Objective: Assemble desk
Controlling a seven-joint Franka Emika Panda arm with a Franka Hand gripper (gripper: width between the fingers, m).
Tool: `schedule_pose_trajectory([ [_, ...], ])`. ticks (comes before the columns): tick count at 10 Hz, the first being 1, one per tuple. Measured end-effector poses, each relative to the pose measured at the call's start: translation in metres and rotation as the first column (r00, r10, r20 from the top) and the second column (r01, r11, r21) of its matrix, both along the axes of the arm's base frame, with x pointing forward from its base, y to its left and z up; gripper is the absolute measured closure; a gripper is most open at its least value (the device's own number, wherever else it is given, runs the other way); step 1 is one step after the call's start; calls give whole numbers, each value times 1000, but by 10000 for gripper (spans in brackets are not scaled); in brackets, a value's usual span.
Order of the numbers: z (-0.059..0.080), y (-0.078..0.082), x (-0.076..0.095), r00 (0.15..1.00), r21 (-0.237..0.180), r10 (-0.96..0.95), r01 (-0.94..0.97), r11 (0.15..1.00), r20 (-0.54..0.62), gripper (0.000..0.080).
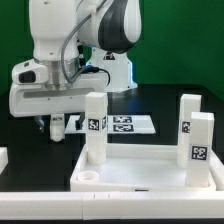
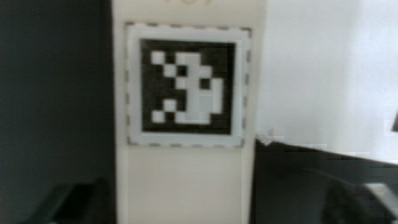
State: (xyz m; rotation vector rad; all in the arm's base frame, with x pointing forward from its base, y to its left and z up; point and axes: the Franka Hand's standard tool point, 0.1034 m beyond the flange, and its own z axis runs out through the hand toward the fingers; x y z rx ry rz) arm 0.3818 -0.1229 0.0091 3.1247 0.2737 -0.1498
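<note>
1. At the exterior view's far left edge, a small white piece (image 1: 3, 157) lies on the black table (image 1: 170, 105); too little of it shows to tell what it is.
2. Next comes the gripper (image 1: 55, 124), hanging from the white robot arm (image 1: 70, 40) low over the table, behind the desk panel. Its dark fingertips point down. The exterior view shows a white leg between them.
3. In the wrist view, a white leg (image 2: 187, 110) with a black-and-white tag fills the middle of the picture, with the gripper's dark fingers (image 2: 71, 200) showing on either side of it. The jaws stand wide, and I cannot tell whether the pads press on the leg or stand just clear of it.
4. Just to the right of the gripper in the exterior view, a tagged leg (image 1: 95, 128) stands upright at the far-left part of the desk panel (image 1: 140, 170), beside a round corner socket (image 1: 87, 177).
5. Behind it, the marker board (image 1: 125, 124) lies flat on the table.
6. At the exterior view's right, two more tagged legs (image 1: 199, 138) stand upright on the panel's right side, one just behind the other.
</note>
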Motion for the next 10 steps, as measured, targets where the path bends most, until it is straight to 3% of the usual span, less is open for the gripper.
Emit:
schedule_pose_trajectory([
  [1, 0, 0, 0, 1000, 0, 0, 0, 1000, 0, 389],
  [2, 0, 0, 0, 1000, 0, -1, 1, 1000, 0, 389],
  [3, 0, 0, 1, 1000, -1, 14, -14, 1000, 0, 515],
  [4, 5, 1, 7, 990, -4, 141, -141, 990, -3, 515],
  [6, 12, 10, 16, 962, 68, 270, -267, 961, -42, 515],
  [10, 12, 7, 15, 862, 86, 506, -502, 861, -32, 515],
])
